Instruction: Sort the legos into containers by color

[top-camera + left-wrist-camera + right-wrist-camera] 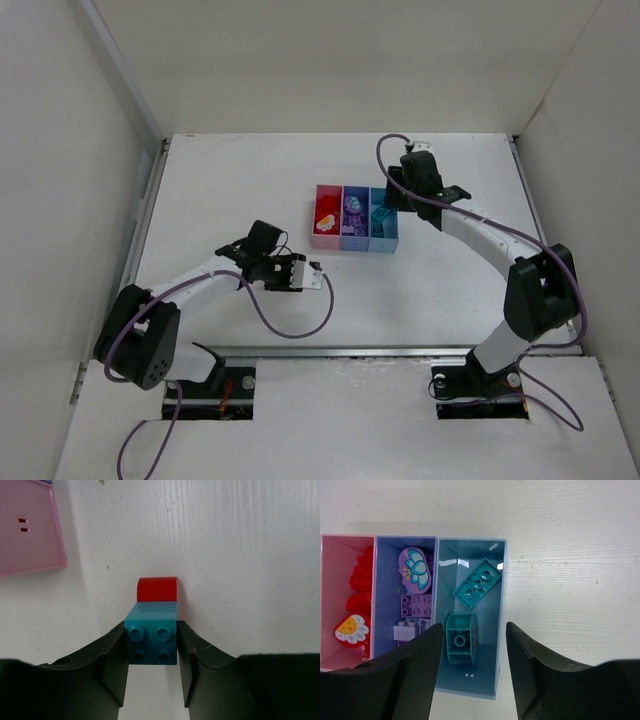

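My left gripper (151,647) is shut on a teal lego (151,636) that has a red lego (157,590) stuck to its far end; the clump is low over the white table, and in the top view that gripper (312,276) lies left of the containers. The three joined containers are pink (332,570), purple-blue (387,590) and light blue (490,610). My right gripper (472,640) hangs open over the light blue one, above a curved teal lego (461,637) and a flat teal plate (477,584). Purple legos (416,605) and red legos (360,575) lie in their own bins.
The pink bin's side (25,545) shows at the upper left of the left wrist view. White walls close in the table (230,190) on three sides. A metal rail (400,350) runs along the near edge by the arm bases.
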Available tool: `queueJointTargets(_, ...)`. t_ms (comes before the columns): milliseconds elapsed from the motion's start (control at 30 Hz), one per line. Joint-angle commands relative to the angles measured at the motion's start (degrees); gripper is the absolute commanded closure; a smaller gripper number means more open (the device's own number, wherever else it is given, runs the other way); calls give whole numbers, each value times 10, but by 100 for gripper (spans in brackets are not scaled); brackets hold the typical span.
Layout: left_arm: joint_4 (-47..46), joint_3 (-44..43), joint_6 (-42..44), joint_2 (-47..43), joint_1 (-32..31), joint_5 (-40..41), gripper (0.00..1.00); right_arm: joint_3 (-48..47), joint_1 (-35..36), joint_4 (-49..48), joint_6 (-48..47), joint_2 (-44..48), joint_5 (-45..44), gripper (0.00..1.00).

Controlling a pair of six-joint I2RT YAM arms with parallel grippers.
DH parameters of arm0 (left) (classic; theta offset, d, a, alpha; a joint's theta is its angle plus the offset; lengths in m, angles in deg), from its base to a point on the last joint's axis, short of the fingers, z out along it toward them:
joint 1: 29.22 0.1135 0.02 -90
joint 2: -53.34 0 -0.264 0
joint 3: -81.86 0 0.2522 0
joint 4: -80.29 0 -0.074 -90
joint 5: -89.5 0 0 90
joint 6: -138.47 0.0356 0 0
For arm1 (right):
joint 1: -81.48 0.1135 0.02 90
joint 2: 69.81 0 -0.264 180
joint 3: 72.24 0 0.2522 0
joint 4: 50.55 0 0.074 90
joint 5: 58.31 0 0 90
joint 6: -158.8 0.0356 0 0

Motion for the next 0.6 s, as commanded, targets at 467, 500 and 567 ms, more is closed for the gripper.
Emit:
queueJointTargets(467, 34, -100, -123, -15, 23, -57, 100, 28, 17, -45, -245, 114, 289, 40)
queueJointTargets(500, 34, -132, -143, -21, 32, -102, 100, 28, 26, -36, -289, 123, 346, 37)
queueJointTargets(567, 34, -171, -197, -26, 52, -142, 100, 28, 57, -26, -341, 134, 406, 35)
